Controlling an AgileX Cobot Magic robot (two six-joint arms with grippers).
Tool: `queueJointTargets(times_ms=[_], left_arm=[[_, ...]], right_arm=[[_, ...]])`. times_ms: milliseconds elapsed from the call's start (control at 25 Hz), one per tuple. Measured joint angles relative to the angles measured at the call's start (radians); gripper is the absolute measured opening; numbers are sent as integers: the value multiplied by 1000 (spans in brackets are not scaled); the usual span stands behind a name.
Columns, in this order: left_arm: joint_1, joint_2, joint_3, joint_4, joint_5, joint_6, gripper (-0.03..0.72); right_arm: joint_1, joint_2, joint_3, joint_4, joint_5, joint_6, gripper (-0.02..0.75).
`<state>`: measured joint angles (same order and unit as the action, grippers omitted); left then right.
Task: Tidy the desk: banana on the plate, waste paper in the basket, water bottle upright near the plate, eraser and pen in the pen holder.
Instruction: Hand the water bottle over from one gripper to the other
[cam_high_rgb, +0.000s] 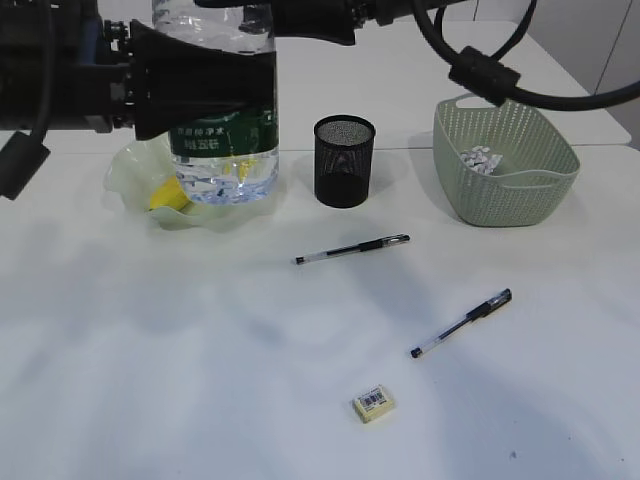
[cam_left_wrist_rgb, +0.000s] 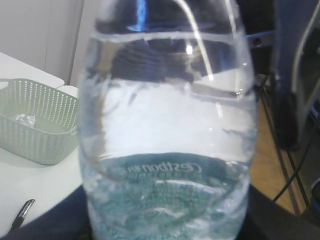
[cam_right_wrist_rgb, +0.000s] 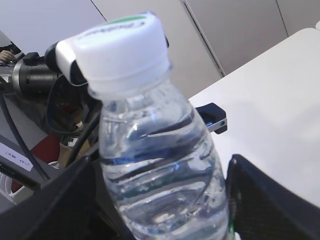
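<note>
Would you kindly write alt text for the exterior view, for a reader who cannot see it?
A left hand grips an upright water bottle beside a pale-green plate on a white desk. A black pen holder and green basket stand behind two pens and an eraser.

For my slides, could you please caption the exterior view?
Left gripper holds the water bottle upright beside the plate; pens, eraser remain on the desk.

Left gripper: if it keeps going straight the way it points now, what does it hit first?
The water bottle. It already fills the left wrist view, standing between the jaws of the left gripper, so there is no free travel ahead. Beyond it lies the basket, though depth there is unclear.
</note>
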<state>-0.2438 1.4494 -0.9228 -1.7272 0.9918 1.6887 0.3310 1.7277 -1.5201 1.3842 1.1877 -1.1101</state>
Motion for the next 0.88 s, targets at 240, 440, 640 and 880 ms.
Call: queueJointTargets(times_ms=[240,440,640,880], left_arm=[[-2,0,0,0,-12,0,386],[-2,0,0,0,-14,0,386],[-2,0,0,0,-16,2,386],[8,0,0,2,-16,2,386]], right_arm=[[0,0,-1,-6,-5,3,599],[0,0,-1,-8,-5,8,599],[0,0,-1,-9,-7,23,599],[0,0,-1,-11,-11,27,599]])
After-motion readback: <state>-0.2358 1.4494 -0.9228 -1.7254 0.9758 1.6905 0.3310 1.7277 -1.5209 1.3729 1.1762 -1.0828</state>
